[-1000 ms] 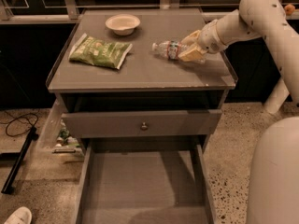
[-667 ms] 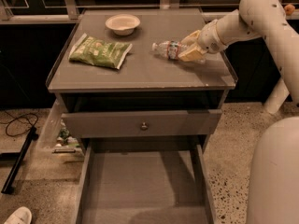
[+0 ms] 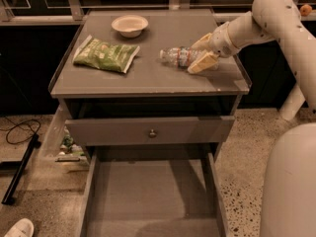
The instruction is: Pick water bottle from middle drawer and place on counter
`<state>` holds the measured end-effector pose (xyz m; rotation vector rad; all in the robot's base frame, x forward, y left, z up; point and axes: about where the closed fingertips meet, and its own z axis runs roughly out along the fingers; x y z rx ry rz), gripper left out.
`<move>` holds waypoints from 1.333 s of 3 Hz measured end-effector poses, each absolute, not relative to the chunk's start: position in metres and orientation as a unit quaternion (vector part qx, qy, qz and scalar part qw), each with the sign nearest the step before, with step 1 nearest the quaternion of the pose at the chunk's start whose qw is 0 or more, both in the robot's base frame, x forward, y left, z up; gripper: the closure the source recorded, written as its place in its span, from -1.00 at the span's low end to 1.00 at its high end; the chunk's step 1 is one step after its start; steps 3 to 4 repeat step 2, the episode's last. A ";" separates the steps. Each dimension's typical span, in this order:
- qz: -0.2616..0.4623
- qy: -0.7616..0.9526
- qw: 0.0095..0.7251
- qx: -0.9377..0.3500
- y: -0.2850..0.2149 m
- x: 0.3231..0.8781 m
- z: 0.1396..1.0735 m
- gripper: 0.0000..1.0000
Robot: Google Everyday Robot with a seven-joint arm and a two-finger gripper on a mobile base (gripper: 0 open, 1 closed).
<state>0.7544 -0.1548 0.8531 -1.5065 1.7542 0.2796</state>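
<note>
We found the water bottle (image 3: 177, 57) lying on its side on the counter (image 3: 148, 80), right half, cap toward the green snack bag (image 3: 105, 55). The gripper (image 3: 201, 55) sat at the bottle's base end; it was opening, not clamped. The middle drawer (image 3: 148, 196) stood pulled out with no bottle in it, so we judged the pick done and the placement nearly finished. Lying sideways, the bottle could roll on release.

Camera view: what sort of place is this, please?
Probably a robot test area, not a home: a lone grey drawer cabinet on speckled floor, loose cables, and the gripper at the water bottle on the counter.
</note>
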 end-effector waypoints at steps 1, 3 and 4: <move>0.110 0.692 0.395 -0.594 -0.155 0.754 0.853 -1.00; 0.110 0.692 0.395 -0.594 -0.155 0.754 0.853 -1.00; 0.110 0.692 0.395 -0.594 -0.155 0.754 0.853 -1.00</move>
